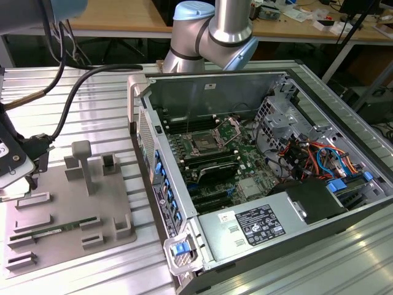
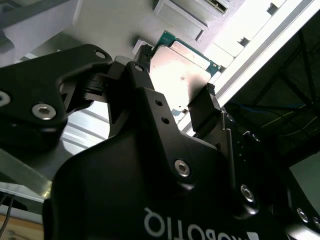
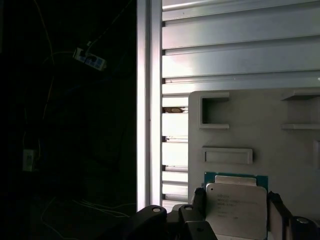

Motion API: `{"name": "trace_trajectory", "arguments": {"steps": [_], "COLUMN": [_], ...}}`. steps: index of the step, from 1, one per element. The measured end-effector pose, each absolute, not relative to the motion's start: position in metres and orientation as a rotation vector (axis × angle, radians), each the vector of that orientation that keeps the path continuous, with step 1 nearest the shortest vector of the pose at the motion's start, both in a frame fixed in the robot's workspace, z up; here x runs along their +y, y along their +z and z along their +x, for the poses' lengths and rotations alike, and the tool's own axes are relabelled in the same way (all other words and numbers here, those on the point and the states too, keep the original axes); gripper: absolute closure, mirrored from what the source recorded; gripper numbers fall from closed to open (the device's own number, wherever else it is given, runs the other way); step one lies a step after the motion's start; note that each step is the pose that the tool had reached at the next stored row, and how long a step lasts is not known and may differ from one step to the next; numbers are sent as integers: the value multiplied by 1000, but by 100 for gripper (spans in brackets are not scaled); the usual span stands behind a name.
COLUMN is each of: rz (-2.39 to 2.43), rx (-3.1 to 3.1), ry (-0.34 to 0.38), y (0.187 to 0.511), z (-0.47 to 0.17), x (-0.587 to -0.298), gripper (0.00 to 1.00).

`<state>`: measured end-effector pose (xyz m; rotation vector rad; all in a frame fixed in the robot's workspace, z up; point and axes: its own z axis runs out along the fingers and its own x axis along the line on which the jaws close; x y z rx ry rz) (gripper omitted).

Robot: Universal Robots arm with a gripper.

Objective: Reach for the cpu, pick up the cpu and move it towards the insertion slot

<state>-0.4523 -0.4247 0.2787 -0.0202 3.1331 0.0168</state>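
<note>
I'm pinching the cpu (image 3: 236, 212) with my gripper (image 3: 237, 197), fingers (image 2: 202, 107) pressing on two opposite edges in both wrist views. The cpu is sitting over the grey fixture tray (image 1: 67, 203), at the exterior view's left; it's not touching the tray. The insertion slot (image 1: 202, 145) is lying well apart, inside the open computer case (image 1: 202, 92). A memory stick (image 1: 55, 232) is lying on the tray.

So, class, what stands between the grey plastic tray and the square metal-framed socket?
In the exterior view, the computer case's metal side wall, lined with blue clips, stands between the grey plastic tray and the square metal-framed socket.
</note>
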Motion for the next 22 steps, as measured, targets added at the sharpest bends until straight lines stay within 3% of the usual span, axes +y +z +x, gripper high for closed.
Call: {"name": "trace_trajectory", "arguments": {"steps": [22], "rz": [-20], "rx": [3133], "ry": [17], "y": [285], "z": [-452], "x": [-425], "gripper": [45]}}
